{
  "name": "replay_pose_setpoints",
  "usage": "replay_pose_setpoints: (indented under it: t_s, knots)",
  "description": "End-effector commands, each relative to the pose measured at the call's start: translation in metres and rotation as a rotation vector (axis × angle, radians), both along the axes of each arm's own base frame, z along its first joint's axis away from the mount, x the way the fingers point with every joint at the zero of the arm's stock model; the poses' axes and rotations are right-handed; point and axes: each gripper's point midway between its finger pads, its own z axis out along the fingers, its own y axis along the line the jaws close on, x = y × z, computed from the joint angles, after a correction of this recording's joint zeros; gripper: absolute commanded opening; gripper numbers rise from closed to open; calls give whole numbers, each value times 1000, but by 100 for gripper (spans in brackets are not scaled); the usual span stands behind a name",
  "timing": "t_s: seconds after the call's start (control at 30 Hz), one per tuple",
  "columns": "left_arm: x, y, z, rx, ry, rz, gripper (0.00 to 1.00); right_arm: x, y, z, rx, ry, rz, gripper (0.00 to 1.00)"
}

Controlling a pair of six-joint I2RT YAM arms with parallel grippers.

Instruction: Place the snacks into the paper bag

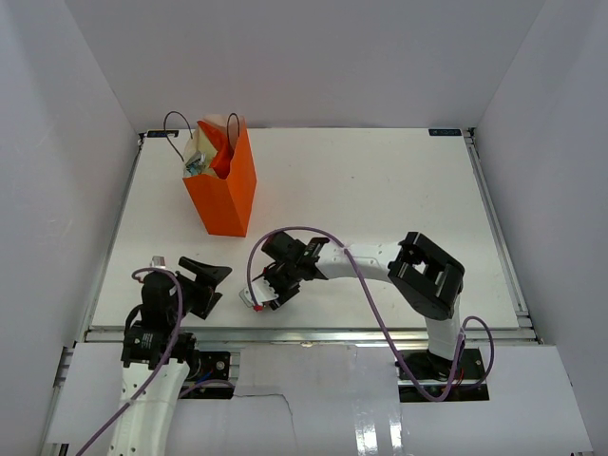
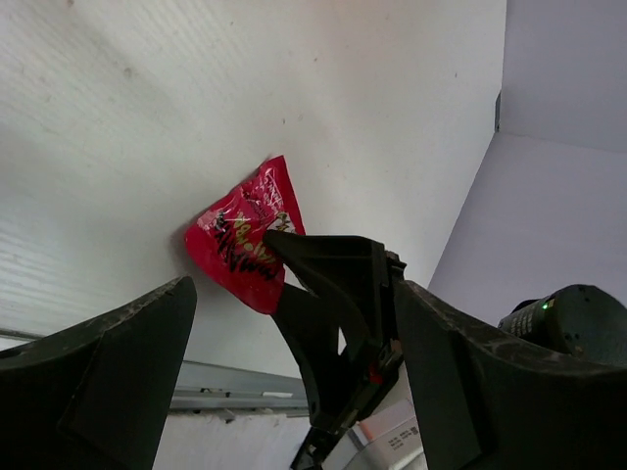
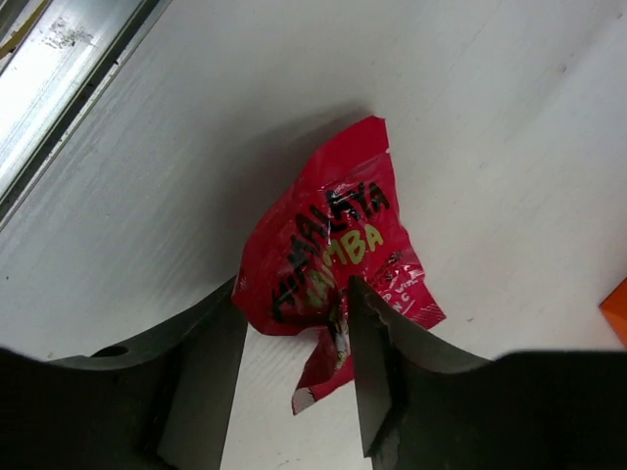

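Observation:
A small red candy wrapper [image 3: 328, 235] with dark lettering lies on the white table near the front rail. My right gripper [image 3: 294, 313] reaches down over it with the wrapper between its half-closed jaws, and both fingertips touch it. In the top view the right gripper [image 1: 264, 296] hides most of the candy [image 1: 256, 306]. My left gripper [image 1: 217, 285] stands open and empty just left of it, looking at the candy [image 2: 240, 245]. The orange paper bag [image 1: 228, 195] stands upright at the back left, and a red-orange chip bag [image 1: 218, 147] pokes out of its top.
A silvery packet [image 1: 197, 163] also shows in the bag's mouth. A metal rail [image 1: 304, 334] runs along the table's front edge, close to both grippers. White walls enclose the table on three sides. A corner of the paper bag [image 3: 617, 308] shows at the right wrist view's edge.

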Motion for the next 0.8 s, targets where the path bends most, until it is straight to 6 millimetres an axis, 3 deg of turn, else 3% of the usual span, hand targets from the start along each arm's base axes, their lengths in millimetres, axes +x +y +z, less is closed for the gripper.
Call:
replay_pose_setpoints:
  t_s: [0.0, 0.27, 0.3, 0.37, 0.43, 0.57, 0.6, 0.67, 0.7, 0.77]
  knots:
    - [0, -8, -1, -185, 98, 88, 92, 7, 4, -5, 8, -30, -41, 49]
    - [-2, -13, -25, -277, 241, 144, 89, 0, -13, -10, -17, -3, -56, 30]
    - [-2, -13, -27, -276, 250, 142, 89, 0, -13, -7, -11, 5, -75, 26]
    - [-1, -13, -29, -268, 260, 144, 88, 4, -12, 0, 1, 25, -113, 8]
    - [1, -11, -28, -246, 247, 138, 88, 4, -9, 16, 40, 78, -152, 8]
    - [5, -6, -21, -184, 209, 128, 88, 18, -6, 65, 153, 142, -212, 8]
    - [6, -6, -17, -176, 194, 119, 88, 22, -2, 90, 209, 137, -218, 8]
    - [10, -7, -11, -162, 156, 93, 88, 32, -1, 120, 268, 177, -275, 8]
    - [13, -10, -6, -166, 125, 73, 88, 44, 5, 152, 329, 150, -311, 8]
    - [16, -12, -1, -157, 87, 46, 89, 54, 10, 185, 385, 170, -396, 8]
